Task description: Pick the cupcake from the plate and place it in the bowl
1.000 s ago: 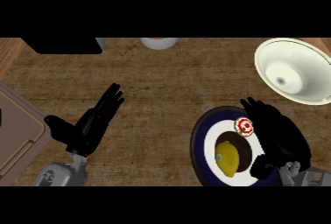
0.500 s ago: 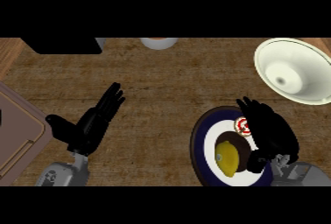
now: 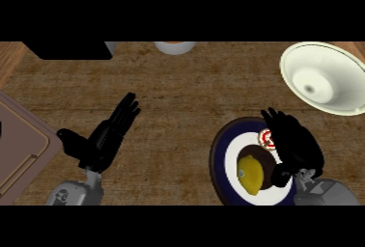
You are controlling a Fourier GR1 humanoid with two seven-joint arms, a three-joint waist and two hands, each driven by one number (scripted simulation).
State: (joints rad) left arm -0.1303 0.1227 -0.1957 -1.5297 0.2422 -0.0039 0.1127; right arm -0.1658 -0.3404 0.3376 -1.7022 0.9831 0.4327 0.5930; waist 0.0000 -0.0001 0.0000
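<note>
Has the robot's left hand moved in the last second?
Yes. The left hand has shifted slightly to the right, still open beside the tray.

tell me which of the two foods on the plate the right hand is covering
The cupcake with the red-and-white top, at the plate's far side; the right hand partly hides it. The yellow lemon, nearer the robot, is in plain view.
</note>
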